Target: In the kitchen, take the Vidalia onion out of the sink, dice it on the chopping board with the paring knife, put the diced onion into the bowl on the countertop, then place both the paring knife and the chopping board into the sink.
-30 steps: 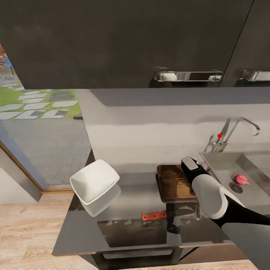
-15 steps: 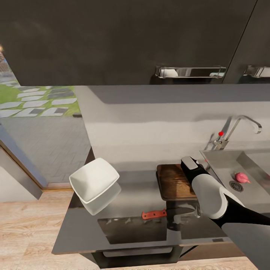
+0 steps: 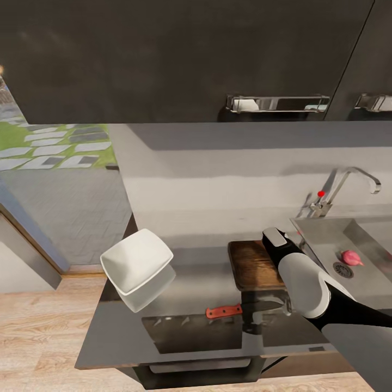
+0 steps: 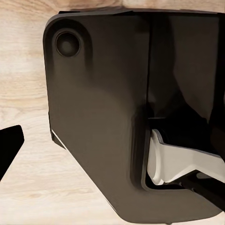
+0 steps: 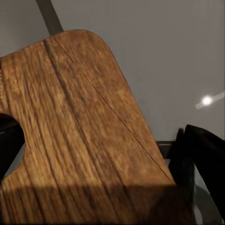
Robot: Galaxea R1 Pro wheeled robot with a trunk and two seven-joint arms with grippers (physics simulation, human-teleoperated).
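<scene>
- Head view: right end effector (image 3: 274, 237) over chopping board (image 3: 253, 265) near surface's (image 3: 196, 283) sink-side end, fingers spread.
- Vidalia onion (image 3: 351, 257) beside sink (image 3: 332, 234) drain.
- Left end effector: state impossible to tell.

The counter (image 3: 201, 283) has open surface between the bowl (image 3: 136, 261) at about 9 o'clock and the chopping board (image 3: 253, 265) at about 3 o'clock, with only the paring knife (image 3: 242, 310) lying across the near edge at 5 o'clock. The right arm (image 3: 305, 283) reaches over the board's right side from 4 o'clock and blocks the way from the board to the sink (image 3: 348, 245). Above, the dark wall cupboards (image 3: 190, 60) at 12 o'clock cap the headroom, and the curved tap (image 3: 340, 188) stands at 2 o'clock behind the basin, where the Vidalia onion (image 3: 351, 257) lies by the drain with bare steel around it.
</scene>
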